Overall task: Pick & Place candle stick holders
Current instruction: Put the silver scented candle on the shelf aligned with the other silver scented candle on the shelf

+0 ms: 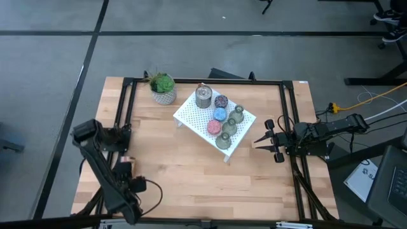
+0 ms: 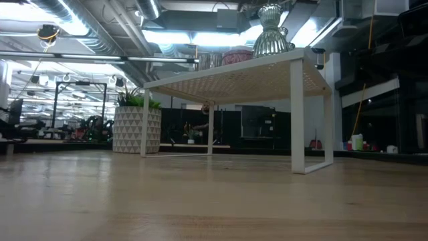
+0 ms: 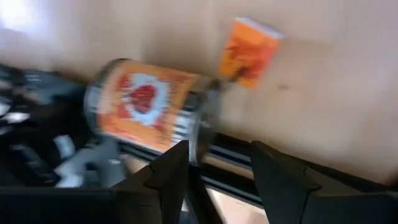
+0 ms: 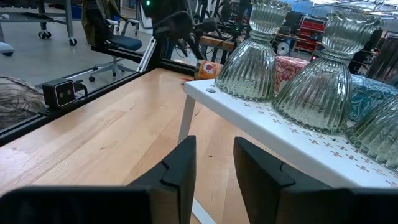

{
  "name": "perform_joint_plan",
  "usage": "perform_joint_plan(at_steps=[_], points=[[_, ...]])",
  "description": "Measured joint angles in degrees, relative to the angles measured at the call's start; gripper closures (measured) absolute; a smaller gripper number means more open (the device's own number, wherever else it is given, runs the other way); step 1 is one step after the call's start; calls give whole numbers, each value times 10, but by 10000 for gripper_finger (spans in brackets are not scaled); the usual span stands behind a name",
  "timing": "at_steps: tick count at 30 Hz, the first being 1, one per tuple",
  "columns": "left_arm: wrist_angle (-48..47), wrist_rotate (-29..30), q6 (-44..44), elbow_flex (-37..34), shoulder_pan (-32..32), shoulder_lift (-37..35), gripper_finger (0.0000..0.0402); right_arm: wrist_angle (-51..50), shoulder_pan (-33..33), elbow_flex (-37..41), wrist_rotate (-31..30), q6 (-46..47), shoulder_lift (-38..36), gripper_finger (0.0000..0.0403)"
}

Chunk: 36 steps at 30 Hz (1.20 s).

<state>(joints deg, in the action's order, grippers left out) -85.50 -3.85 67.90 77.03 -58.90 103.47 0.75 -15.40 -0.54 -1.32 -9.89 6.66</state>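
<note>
Several candle stick holders stand on the white perforated stand (image 1: 191,116): a silver one (image 1: 203,97), a purple one (image 1: 220,101), a blue one (image 1: 220,114), a pink one (image 1: 214,127) and three olive-green bell-shaped ones (image 1: 229,126). My right gripper (image 1: 264,140) is open and empty, just to the right of the stand, level with the green holders (image 4: 252,62). My left gripper (image 3: 217,180) is open and empty at the table's left near side, above a second silver holder with an orange label (image 3: 146,106) that lies by the frame rail.
A green potted plant (image 1: 163,88) stands at the far left of the stand. An orange card (image 3: 249,50) lies on the wood near the silver holder. Black frame rails (image 1: 289,108) run along the table's sides. Bare wood lies in front of the stand (image 2: 200,194).
</note>
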Motion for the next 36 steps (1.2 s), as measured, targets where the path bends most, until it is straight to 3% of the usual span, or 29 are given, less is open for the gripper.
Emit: perform_joint_plan(at_steps=[13,24,30,36], points=[[-46,114,10,0,-82,103,237,0,0,0,0,0,0,290],[-50,129,-2,0,-100,125,266,0,0,0,0,0,0,290],[-50,122,-11,0,-97,125,306,0,0,0,0,0,0,290],[-55,110,-16,4,-84,125,383,0,0,0,0,0,0,291]])
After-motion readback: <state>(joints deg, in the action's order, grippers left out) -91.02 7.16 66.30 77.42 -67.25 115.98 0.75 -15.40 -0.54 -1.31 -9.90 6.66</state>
